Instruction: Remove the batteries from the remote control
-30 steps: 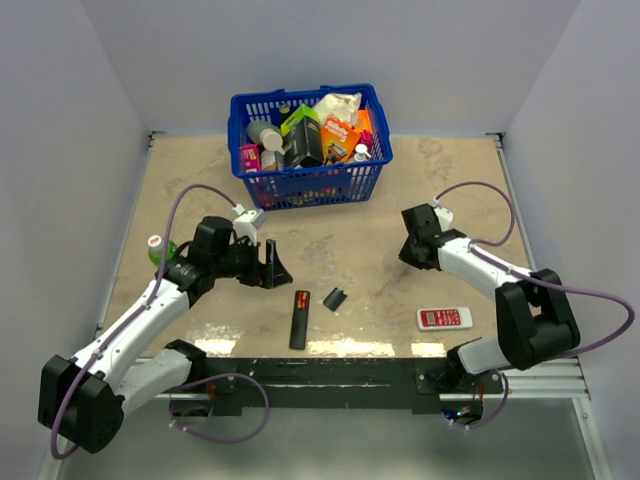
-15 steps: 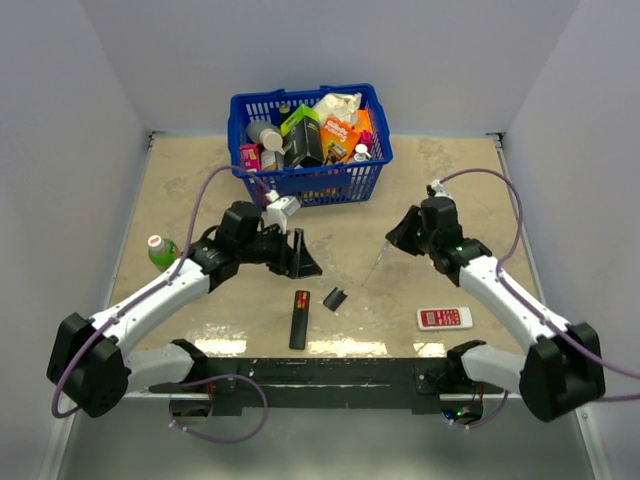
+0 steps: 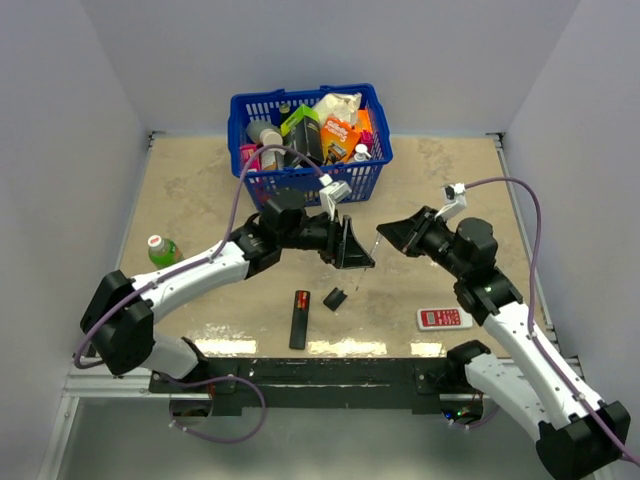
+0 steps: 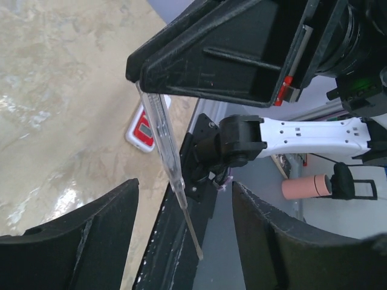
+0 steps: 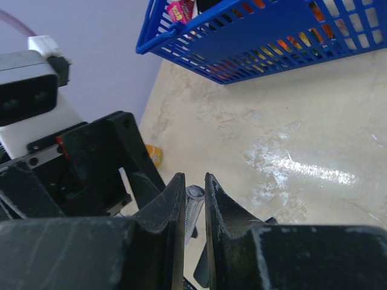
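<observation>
A black remote (image 3: 299, 320) lies face down at the table's near middle, with red batteries (image 3: 302, 298) showing in its open far end. Its black cover (image 3: 335, 298) lies just to the right. My right gripper (image 3: 393, 233) is shut on a clear-handled screwdriver (image 3: 367, 262) that hangs tip-down above the cover. The handle shows between the jaws in the right wrist view (image 5: 195, 202). My left gripper (image 3: 354, 250) is open and empty, right beside the screwdriver, whose shaft (image 4: 175, 181) passes between its fingers without touching them.
A blue basket (image 3: 300, 183) full of packages stands at the back middle. A white and red remote (image 3: 444, 318) lies at the near right. A green bottle (image 3: 160, 249) stands at the left. The two grippers are close together above the table's middle.
My left gripper has swung right, from the table's left to its middle. My right arm has stretched out and carried the screwdriver a little left to meet it. The remote and cover have not moved.
</observation>
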`<control>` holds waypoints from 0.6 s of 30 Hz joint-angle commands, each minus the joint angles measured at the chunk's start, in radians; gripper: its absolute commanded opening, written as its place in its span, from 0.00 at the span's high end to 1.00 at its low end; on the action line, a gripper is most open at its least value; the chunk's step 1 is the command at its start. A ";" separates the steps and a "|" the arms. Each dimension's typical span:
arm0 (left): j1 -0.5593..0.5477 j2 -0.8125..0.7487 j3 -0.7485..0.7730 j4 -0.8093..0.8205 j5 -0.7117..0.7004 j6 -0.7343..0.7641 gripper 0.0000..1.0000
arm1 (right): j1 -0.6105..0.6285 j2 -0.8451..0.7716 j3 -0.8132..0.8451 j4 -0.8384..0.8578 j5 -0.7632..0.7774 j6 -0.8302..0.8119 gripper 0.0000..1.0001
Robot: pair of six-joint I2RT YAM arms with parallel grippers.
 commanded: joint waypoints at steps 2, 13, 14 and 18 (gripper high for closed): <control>-0.049 0.054 0.084 0.087 0.008 -0.030 0.35 | 0.003 -0.050 0.003 0.040 -0.061 0.023 1.00; -0.083 0.076 0.113 -0.002 -0.068 0.026 0.74 | 0.003 -0.109 0.011 -0.059 -0.018 0.030 1.00; -0.083 0.076 0.113 -0.008 -0.071 0.034 0.84 | 0.003 -0.109 0.012 -0.074 -0.022 0.033 1.00; -0.085 0.065 0.116 -0.065 -0.094 0.118 1.00 | 0.003 -0.078 0.063 -0.178 -0.067 -0.026 0.80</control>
